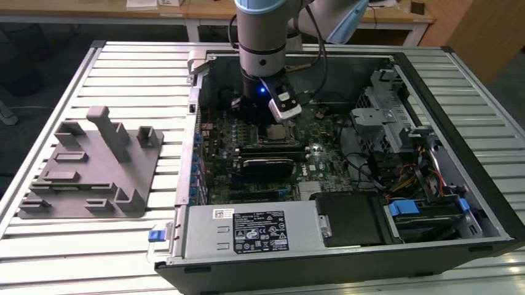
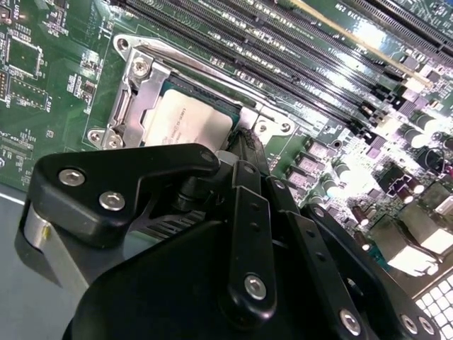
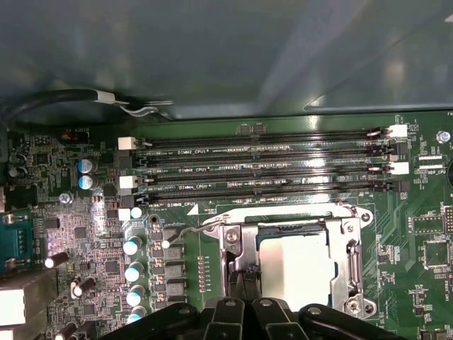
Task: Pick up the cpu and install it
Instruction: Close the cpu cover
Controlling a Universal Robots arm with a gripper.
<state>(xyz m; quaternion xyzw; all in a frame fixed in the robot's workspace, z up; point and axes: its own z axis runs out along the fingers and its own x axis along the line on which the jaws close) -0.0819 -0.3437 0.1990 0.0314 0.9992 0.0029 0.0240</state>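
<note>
The cpu (image 2: 187, 120) lies flat in the motherboard socket, its pale silver top facing up inside the metal socket frame (image 2: 138, 92). It also shows as a bright square cpu (image 3: 297, 265) in the first wrist view and as a small cpu (image 1: 279, 132) under the arm in the exterior view. My gripper (image 2: 244, 142) hangs just over the socket, with its black fingers together at one edge of the chip. In the first wrist view the gripper (image 3: 244, 280) tips sit beside the chip, with nothing seen between them.
Memory slots (image 3: 262, 163) run alongside the socket, and capacitors (image 3: 131, 273) stand near it. The open computer case holds a black heatsink block (image 1: 267, 163), a power supply (image 1: 246, 230) and a drive cage (image 1: 385, 117). A grey fixture tray (image 1: 90, 166) stands at the exterior view's left.
</note>
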